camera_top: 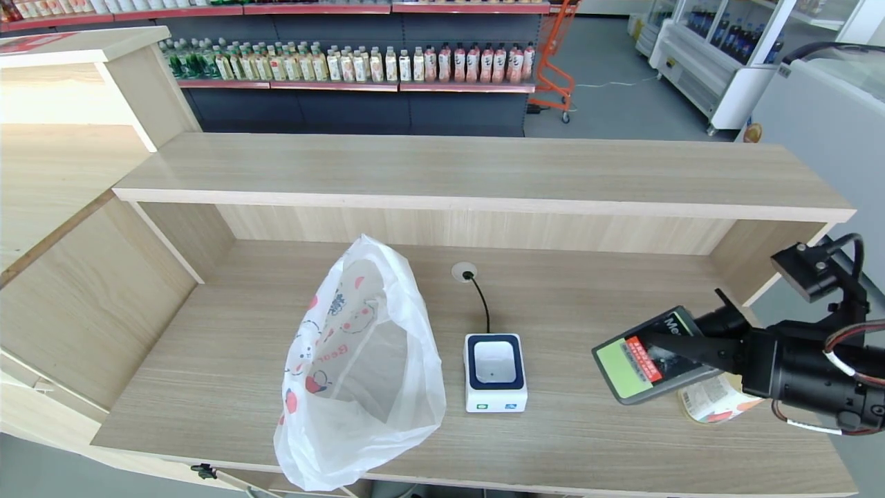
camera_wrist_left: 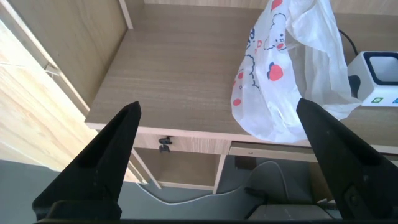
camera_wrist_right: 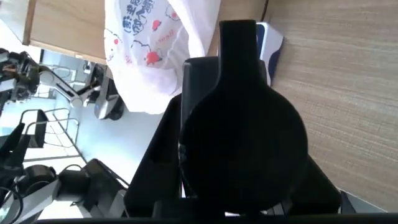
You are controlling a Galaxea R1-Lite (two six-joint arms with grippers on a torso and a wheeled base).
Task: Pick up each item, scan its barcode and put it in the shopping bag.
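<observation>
My right gripper (camera_top: pixel 681 349) is shut on a flat packet (camera_top: pixel 646 357) with a green and black face and a red label, held in the air at the right of the counter. The packet is tilted, to the right of the white barcode scanner (camera_top: pixel 494 373). In the right wrist view the packet (camera_wrist_right: pixel 242 124) is a dark shape in front of the scanner (camera_wrist_right: pixel 272 38) and the bag (camera_wrist_right: pixel 149 43). The white shopping bag (camera_top: pixel 359 366) with red prints stands open left of the scanner. My left gripper (camera_wrist_left: pixel 217 162) hangs open off the counter's front left edge, near the bag (camera_wrist_left: pixel 280 68).
A printed cup-like item (camera_top: pixel 715 400) lies on the counter under my right arm. The scanner's black cable (camera_top: pixel 482 304) runs to a hole at the back. A raised wooden ledge (camera_top: pixel 484 173) and side walls enclose the counter. Shelves of bottles (camera_top: pixel 359 63) stand behind.
</observation>
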